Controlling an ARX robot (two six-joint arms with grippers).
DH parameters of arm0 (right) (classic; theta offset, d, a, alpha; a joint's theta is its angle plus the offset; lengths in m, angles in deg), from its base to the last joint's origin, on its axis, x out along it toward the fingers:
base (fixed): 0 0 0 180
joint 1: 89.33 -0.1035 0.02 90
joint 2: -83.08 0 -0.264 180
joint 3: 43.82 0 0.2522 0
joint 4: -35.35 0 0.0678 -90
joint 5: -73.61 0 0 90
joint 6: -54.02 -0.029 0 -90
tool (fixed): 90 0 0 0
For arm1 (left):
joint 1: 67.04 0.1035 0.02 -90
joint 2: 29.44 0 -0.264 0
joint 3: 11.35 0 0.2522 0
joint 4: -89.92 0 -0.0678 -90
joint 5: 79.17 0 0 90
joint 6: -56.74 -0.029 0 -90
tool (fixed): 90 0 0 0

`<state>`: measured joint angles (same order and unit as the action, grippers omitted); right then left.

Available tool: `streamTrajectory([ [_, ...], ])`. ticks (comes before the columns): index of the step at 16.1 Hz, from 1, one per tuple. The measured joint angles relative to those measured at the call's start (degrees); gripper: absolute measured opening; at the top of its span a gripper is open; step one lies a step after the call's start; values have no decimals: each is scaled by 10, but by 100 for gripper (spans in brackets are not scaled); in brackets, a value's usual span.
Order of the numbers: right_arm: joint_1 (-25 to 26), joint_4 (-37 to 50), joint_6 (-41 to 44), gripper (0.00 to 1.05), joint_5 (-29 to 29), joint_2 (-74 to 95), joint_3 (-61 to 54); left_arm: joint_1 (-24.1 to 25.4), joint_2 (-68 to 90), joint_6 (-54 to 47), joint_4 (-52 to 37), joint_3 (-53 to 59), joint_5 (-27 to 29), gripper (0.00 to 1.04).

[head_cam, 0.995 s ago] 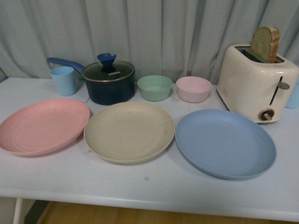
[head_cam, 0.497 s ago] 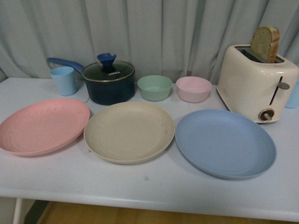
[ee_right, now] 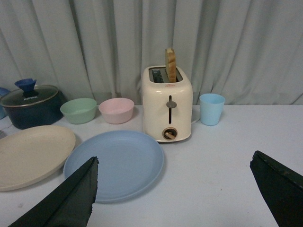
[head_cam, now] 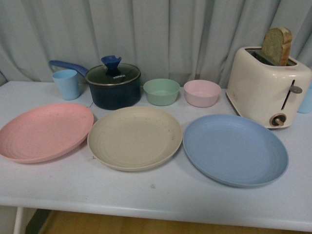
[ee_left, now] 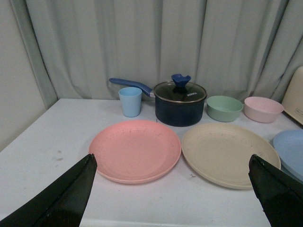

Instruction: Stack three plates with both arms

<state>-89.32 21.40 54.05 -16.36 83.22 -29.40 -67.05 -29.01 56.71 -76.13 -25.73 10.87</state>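
Three plates lie flat in a row on the white counter (head_cam: 156, 195), none stacked on another. The pink plate (head_cam: 44, 130) is furthest left, the beige plate (head_cam: 134, 137) is in the middle and the blue plate (head_cam: 235, 149) is on the right. Each lies just beside its neighbour; whether the rims touch cannot be told.

Behind the pink plate stands a light blue cup (head_cam: 67, 84), and next to it a dark blue saucepan (head_cam: 113, 87) with a glass lid, its handle reaching behind the cup. Further right along the back are a green bowl (head_cam: 161, 91) and a pink bowl (head_cam: 202, 93), close together. A cream toaster (head_cam: 267, 87) stands behind the blue plate with a slice of bread (head_cam: 277, 46) sticking up from one slot. A second blue cup (ee_right: 211, 109) stands just beyond the toaster. A grey curtain (head_cam: 161, 34) hangs behind everything.

The left fingers (ee_left: 71, 194) are spread wide apart above the near edge of the counter, grasping nothing, with the pink and beige plates seen between them. The right fingers (ee_right: 71, 198) are likewise wide apart and empty, facing the blue plate and toaster
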Motion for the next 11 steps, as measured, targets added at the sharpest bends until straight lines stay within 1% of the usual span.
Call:
streamTrajectory([
  [11,0,0,0,98,0,0,0,0,0,0,0,0,0,98],
])
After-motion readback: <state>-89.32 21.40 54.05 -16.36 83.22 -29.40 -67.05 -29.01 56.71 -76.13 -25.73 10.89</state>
